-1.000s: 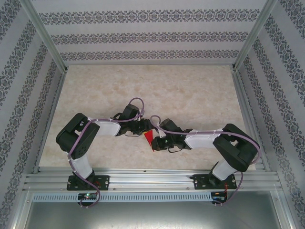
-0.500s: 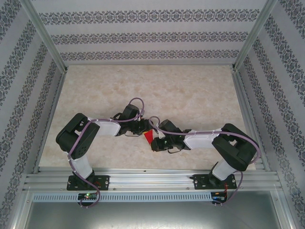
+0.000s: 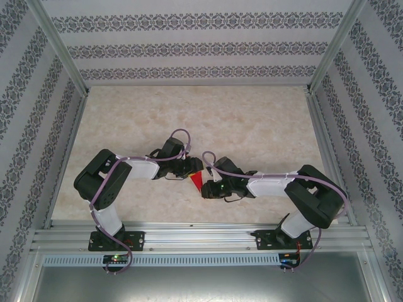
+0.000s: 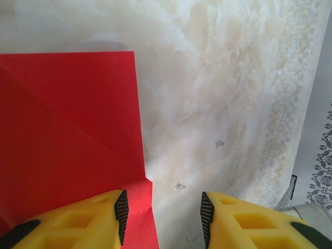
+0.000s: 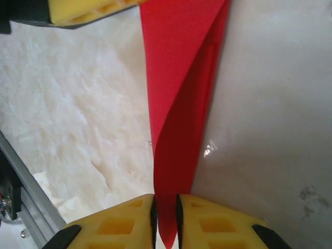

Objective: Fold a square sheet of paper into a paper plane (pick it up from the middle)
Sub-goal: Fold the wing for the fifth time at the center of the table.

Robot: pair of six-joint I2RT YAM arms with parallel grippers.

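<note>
Right, closest to me is the aluminium rail (image 3: 201, 236) with both arm bases bolted on, elbows splayed out so the wrists meet mid-table (image 3: 252, 119). The square sheet of paper (image 3: 196, 181) sits between them, in the front half of the table. It is partly folded: from above it reads as a small red wedge, not a flat square.

The right gripper (image 5: 166, 213) reaches in from the right, jaws drawn almost together, with a raised red flap running up between the pads. A slim gap shows there, so I cannot tell whether it truly pinches the paper or just brackets it. My guess is it's placed there to set the crease along that fold.

The left gripper (image 4: 163, 210) is released, jaws well apart with the paper's edge showing between them. One finger (image 4: 78, 223) lies over the paper's near edge, the other over marble. That's likely a hold-down, pinning the sheet so it won't skid while the other side gets worked. A diagonal crease crosses the flat part in front of it.

There's only a rough dart shape so far, so I'd call this early-to-mid folding. Beyond the grippers the marble-look table runs back to the patterned walls (image 3: 189, 47).
</note>
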